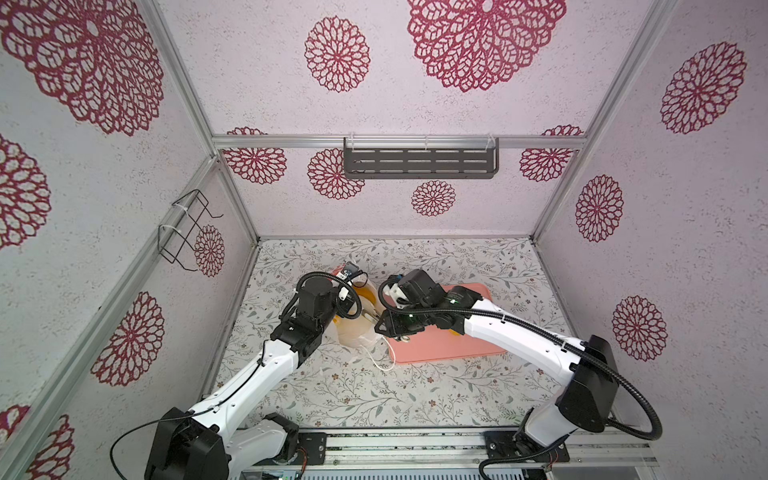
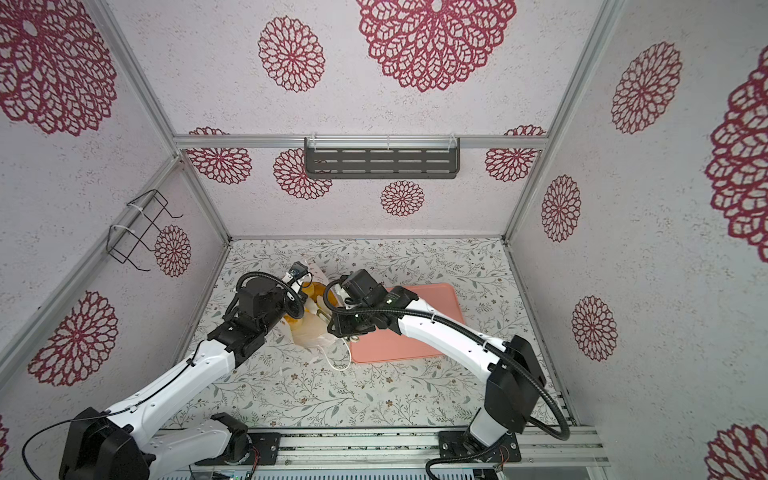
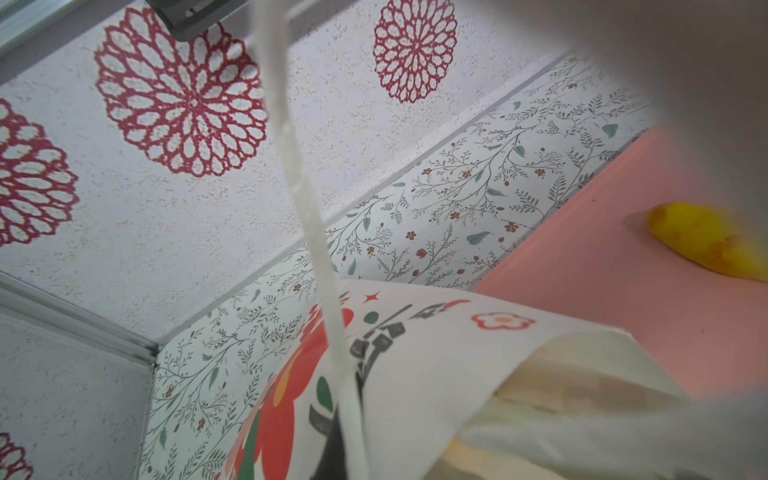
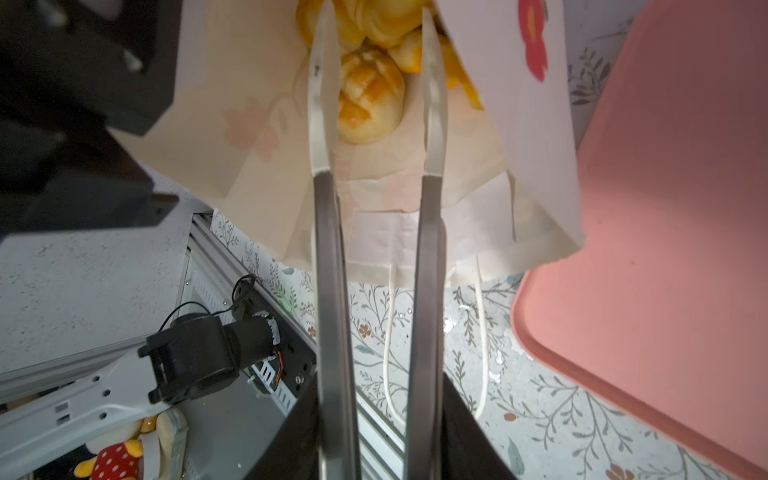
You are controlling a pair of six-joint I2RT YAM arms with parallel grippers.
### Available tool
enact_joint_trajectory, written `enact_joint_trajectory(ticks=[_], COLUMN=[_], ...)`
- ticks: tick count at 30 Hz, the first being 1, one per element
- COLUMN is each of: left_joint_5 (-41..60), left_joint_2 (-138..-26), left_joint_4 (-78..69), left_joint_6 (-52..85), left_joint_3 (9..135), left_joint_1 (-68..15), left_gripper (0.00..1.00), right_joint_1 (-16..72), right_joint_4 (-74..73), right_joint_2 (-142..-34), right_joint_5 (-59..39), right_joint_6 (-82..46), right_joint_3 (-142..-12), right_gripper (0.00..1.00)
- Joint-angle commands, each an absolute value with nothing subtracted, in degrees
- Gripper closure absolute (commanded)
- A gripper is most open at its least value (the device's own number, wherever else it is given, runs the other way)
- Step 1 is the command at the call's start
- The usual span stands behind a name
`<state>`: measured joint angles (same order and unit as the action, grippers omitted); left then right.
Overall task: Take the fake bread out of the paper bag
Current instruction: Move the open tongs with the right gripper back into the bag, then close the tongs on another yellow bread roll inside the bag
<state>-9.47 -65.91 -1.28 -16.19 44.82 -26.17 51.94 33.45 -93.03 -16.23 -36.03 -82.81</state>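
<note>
The white paper bag [image 1: 358,337] with the red flower print stands tilted on the table, mouth up, left of the pink tray [image 1: 478,353]. My right gripper [image 4: 376,16] is open, its long fingers reaching into the bag's mouth [image 4: 415,195]. A scored round roll [image 4: 370,97] of the fake bread lies between them, untouched on one side, with more golden pieces [image 4: 386,20] behind it. My left gripper [image 1: 348,296] is over the bag's upper side. Its jaws are hidden by paper and a taut white cord handle [image 3: 307,216]. One yellow bread [image 3: 706,243] rests on the tray [image 3: 602,249].
The bag's second cord handle [image 1: 382,363] hangs down toward the front. A grey slotted shelf [image 1: 419,162] hangs on the back wall and a black wire rack [image 1: 187,228] on the left wall. The left arm's black body [image 4: 83,83] is close beside the bag.
</note>
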Motion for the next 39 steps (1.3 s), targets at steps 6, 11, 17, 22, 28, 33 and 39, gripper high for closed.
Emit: enact_joint_trajectory(ticks=[6,11,17,22,28,33,39], left_joint_5=[-7.8,-7.3,-6.8,-6.7,-6.7,-6.5,-6.5], left_joint_2=[-65.0,-65.0,-65.0,-65.0,-65.1,-65.1,-65.1], left_joint_4=[-3.6,-3.7,-3.7,-3.7,-3.6,-3.6,-3.6], left_joint_6=[-15.7,-15.6,-15.5,-15.5,-15.7,-15.6,-15.6], left_joint_3=[44.9,45.0,44.9,44.9,44.9,45.0,44.9], left_joint_1=[-26.9,-26.9,-26.8,-26.8,-26.9,-26.9,-26.8], left_gripper=[1.0,1.0,1.0,1.0,1.0,1.0,1.0], right_joint_1=[51.2,51.2,51.3,51.3,51.4,51.4,51.3], right_joint_4=[37.8,38.9,37.1,33.8,31.9,32.4,34.0], right_joint_2=[-98.8,-101.0,-102.9,-103.1,-102.7,-103.4,-105.5], right_joint_5=[-10.8,-9.3,-10.4,-12.7,-14.1,-13.6,-10.6], right_joint_6=[-31.4,-30.8,-30.3,-30.6,-30.4,-30.2,-30.3], right_joint_3=[-92.6,-94.9,-95.5,-94.7,-94.1,-94.0,-94.9], right_gripper=[0.59,0.58,0.57,0.56,0.56,0.56,0.57])
